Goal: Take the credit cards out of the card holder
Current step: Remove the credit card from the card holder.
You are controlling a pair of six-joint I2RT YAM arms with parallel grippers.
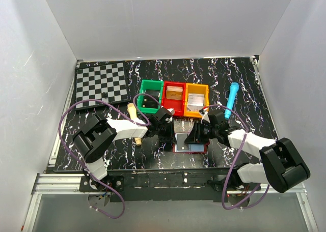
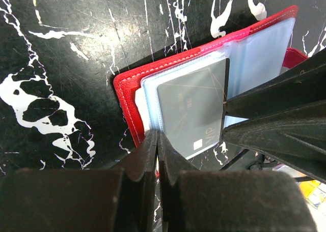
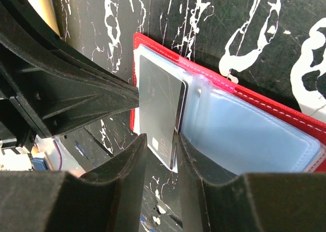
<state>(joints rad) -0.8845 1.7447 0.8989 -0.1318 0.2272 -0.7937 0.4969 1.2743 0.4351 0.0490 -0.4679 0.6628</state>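
Note:
The card holder [image 1: 196,147] lies open on the black marbled table, red cover [image 2: 127,99] down and pale-blue sleeves [image 3: 254,135] up. A grey credit card [image 2: 196,110] marked VIP sticks partly out of the left sleeve, its free edge lifted [image 3: 158,99]. My left gripper [image 2: 158,138] is shut, with its tips on the holder's near left edge. My right gripper [image 3: 163,150] comes in from the right and straddles the card's lower corner. One finger [image 3: 191,155] is against the card, and a gap shows on the other side. In the top view the two grippers [image 1: 168,134] [image 1: 193,136] meet over the holder.
Behind the holder stand a green bin [image 1: 152,84], a red bin [image 1: 173,85] and an orange bin [image 1: 196,87], each with things inside. A chessboard [image 1: 101,83] lies at the back left. There is a blue marker [image 1: 232,97] at the right and a cream stick [image 1: 133,112] at the left.

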